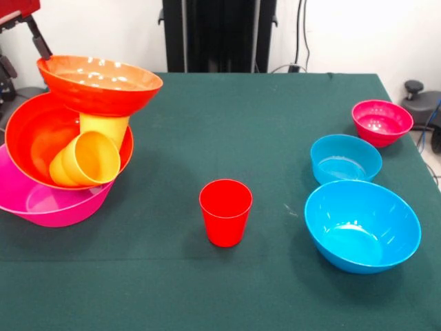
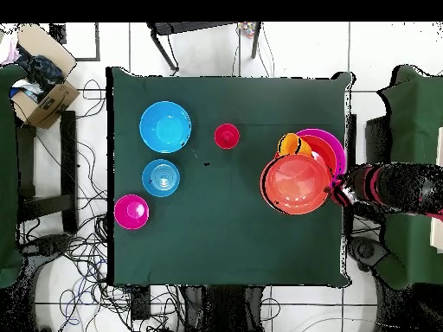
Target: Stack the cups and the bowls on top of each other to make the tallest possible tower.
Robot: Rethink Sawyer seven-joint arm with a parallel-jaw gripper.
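Note:
The tower stands at the table's left in the front view. A large pink bowl (image 1: 41, 203) holds an orange-red bowl (image 1: 34, 134), which holds an upright yellow cup (image 1: 103, 127) and a lying orange-yellow cup (image 1: 86, 160). A second orange-red bowl (image 1: 100, 84) rests tilted on top (image 2: 296, 183). A red cup (image 1: 225, 210) stands alone mid-table (image 2: 227, 136). At the right are the large blue bowl (image 1: 362, 224), the small blue bowl (image 1: 344, 157) and the small magenta bowl (image 1: 381, 121). My gripper (image 2: 337, 188) is at the top bowl's rim, on the table-edge side. No light blue cup shows.
My arm (image 2: 394, 186) reaches in over the table's edge beside the tower, and part of it (image 1: 38, 38) shows behind the top bowl. The green table (image 1: 207, 110) has open cloth between the tower and the bowls. A cardboard box (image 2: 39, 86) sits off the table.

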